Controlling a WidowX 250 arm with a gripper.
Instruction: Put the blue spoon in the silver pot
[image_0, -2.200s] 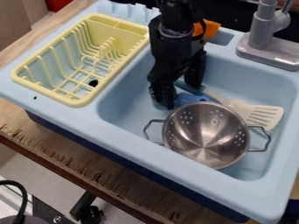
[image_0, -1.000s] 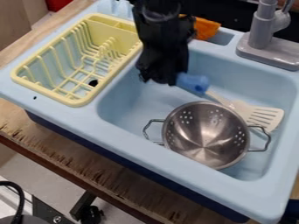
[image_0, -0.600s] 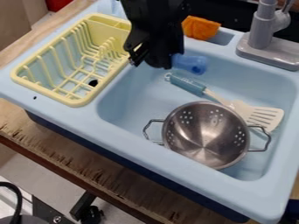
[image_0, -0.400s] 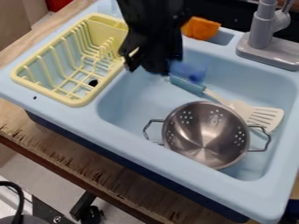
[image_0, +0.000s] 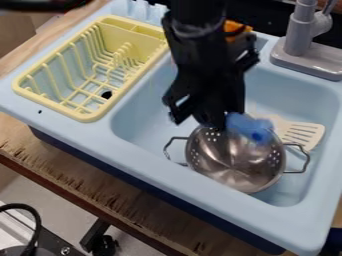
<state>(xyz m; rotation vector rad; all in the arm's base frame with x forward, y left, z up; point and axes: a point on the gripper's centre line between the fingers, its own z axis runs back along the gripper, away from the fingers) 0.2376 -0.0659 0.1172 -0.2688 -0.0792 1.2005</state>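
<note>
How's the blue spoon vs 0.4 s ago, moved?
Yes, the blue spoon moved down and right in the view: then clear of the silver pot, now overlapping its far rim.

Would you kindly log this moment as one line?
gripper: holding blue spoon above silver pot | pot: in sink | spatula: beside pot | release: not yet

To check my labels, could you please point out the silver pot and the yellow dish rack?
Silver pot (image_0: 235, 172): camera view, inner bottom.
Yellow dish rack (image_0: 85, 118): camera view, near rim corner.
</note>
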